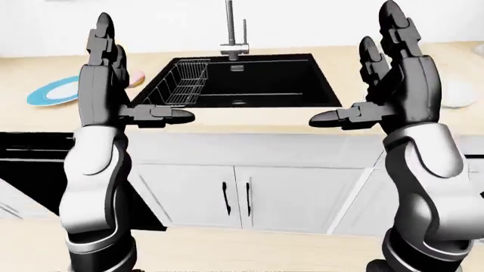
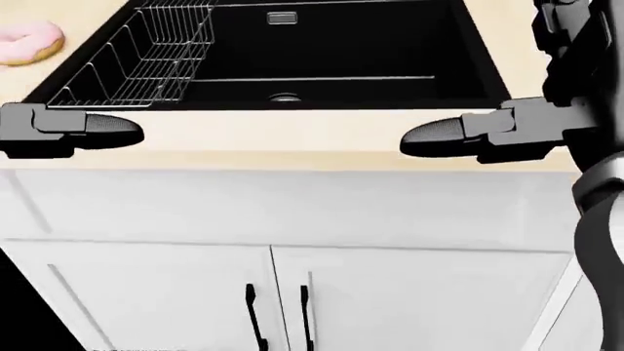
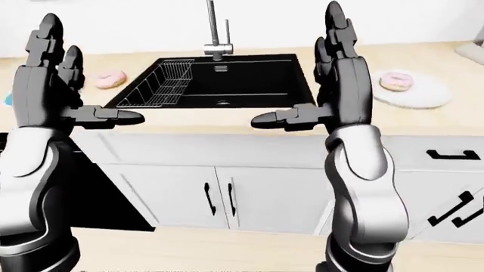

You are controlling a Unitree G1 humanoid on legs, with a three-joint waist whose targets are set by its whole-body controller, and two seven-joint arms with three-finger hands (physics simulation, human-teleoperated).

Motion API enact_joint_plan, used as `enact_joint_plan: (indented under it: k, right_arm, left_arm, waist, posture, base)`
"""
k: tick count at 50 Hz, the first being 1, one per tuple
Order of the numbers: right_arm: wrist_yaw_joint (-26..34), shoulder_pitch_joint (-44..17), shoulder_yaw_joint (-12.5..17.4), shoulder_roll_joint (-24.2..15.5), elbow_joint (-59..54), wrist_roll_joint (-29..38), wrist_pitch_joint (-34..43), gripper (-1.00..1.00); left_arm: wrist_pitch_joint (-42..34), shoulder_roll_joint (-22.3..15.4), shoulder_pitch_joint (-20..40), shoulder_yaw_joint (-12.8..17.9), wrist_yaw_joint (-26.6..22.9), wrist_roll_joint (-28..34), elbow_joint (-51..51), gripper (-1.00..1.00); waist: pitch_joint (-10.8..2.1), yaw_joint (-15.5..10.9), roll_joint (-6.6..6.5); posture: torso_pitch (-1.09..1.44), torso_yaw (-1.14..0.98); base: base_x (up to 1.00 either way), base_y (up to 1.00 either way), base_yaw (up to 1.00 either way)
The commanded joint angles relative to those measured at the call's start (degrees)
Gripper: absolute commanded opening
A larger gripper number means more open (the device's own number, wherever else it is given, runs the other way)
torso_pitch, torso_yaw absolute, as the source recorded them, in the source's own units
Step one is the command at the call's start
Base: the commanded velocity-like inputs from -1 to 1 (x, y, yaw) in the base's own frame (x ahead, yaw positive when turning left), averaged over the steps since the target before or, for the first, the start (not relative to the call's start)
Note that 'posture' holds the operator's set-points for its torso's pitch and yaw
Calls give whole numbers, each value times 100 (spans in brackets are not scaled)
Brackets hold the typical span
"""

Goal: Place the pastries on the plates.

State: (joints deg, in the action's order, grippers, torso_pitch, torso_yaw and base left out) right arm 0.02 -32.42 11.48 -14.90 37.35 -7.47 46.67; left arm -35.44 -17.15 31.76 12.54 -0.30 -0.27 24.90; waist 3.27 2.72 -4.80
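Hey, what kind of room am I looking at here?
Most likely a kitchen, rendered in simulation: a black sink with a tall faucet is set into a light wooden counter, white cabinet doors sit below it, and a pink doughnut lies beside the sink.

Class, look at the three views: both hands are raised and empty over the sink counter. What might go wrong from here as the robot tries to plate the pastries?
1. The loose donut lies close to the black sink; a clumsy grasp may knock it in.
2. The blue plate is half hidden behind the left hand, so placement could miss.
3. The right hand might disturb the donut already on the white plate.
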Motion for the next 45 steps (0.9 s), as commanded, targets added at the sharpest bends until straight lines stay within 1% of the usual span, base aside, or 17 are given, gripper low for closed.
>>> enact_joint_plan:
  k: [1, 9, 11, 13, 15, 18, 20, 23, 25, 30, 34, 36, 38, 42, 43, 44, 45]
  right_arm:
    - [32, -137, -1, -50, 77, -39, -63, 100]
    - [62, -130, -20, -29, 75, -42, -113, 100]
    - [57, -138, -35, -14, 60, -47, -140, 100]
    - [61, -99, -63, 7, 27, -23, -200, 100]
    - [79, -98, -83, 20, 31, 1, -202, 100]
    - [97, -116, -79, 16, 37, -3, -194, 100]
    - [101, -55, -115, 40, 47, 28, -232, 100]
    - [118, -44, -94, 53, 80, 27, -211, 100]
    - [129, -42, -105, 51, 91, 37, -191, 100]
    - [149, -32, -143, 81, 114, 94, -152, 100]
    - [233, 24, -200, 63, 140, 213, -139, 100]
    - [240, 17, -185, 105, 138, 243, -143, 100]
    - [238, -12, -154, 122, 126, 243, -116, 100]
    - [203, -66, -129, 93, 132, 303, -78, 100]
    - [205, -66, -129, 96, 146, 293, -63, 100]
    - [232, -40, -152, 70, 173, 315, -66, 100]
    - [249, -51, -113, 77, 218, 278, -36, 100]
  left_arm:
    - [80, -32, 92, 45, 34, 24, 83, 100]
    - [41, -57, 123, 48, 18, 35, 85, 100]
    - [52, -54, 154, 20, 23, 55, 46, 100]
    - [73, -40, 171, 0, 25, 71, 8, 100]
    - [61, -36, 173, -12, 8, 86, 16, 100]
    - [43, -37, 164, 3, 0, 100, 45, 100]
    - [46, -36, 144, 10, -5, 119, 54, 100]
    - [17, -43, 160, 14, -15, 125, 81, 100]
    - [40, -34, 152, 22, -6, 128, 69, 100]
    - [85, -28, 141, 12, 4, 146, 27, 100]
    - [103, -18, 112, 12, 1, 153, 30, 100]
    - [96, -14, 108, 11, -1, 152, 42, 100]
    - [99, -7, 93, 8, -3, 156, 49, 100]
    - [129, 7, 101, -5, 6, 173, 16, 100]
    - [137, 11, 101, -8, 6, 174, 8, 100]
    - [143, 15, 90, -13, 6, 181, 9, 100]
    - [131, 15, 82, -9, -1, 179, 31, 100]
  waist:
    - [45, -16, 52]
    - [65, -164, 574]
    - [-48, -125, 850]
    - [31, -127, 745]
    - [-208, -133, 797]
    - [-237, -78, 711]
    - [-221, -43, 538]
    - [-414, -103, 10]
    - [-80, -201, 29]
    - [6, -333, 220]
    - [-182, -260, 287]
    - [-174, -126, 848]
    - [-18, -397, 789]
    - [-39, -308, 736]
    - [-57, -335, 523]
    - [-195, -426, 93]
    - [-282, -452, 194]
  posture:
    - [0, 0]
    - [0, 0]
    - [0, 0]
    - [0, 0]
    - [0, 0]
    - [0, 0]
    - [0, 0]
    - [0, 0]
    - [0, 0]
    - [0, 0]
    - [0, 0]
    - [0, 0]
    - [0, 0]
    - [0, 0]
    - [0, 0]
    - [0, 0]
    - [0, 0]
  base:
    - [51, 72, 0]
    - [64, 84, 0]
    - [66, 86, 0]
    - [67, 86, 0]
    - [66, 86, 0]
    - [67, 84, 0]
    - [68, 84, 0]
    - [66, 84, 0]
    - [67, 85, 0]
    - [60, 82, 0]
    - [20, 38, 0]
    - [0, 0, 0]
    - [0, 0, 0]
    - [0, 0, 0]
    - [0, 8, 0]
    - [0, 15, 0]
    - [0, 14, 0]
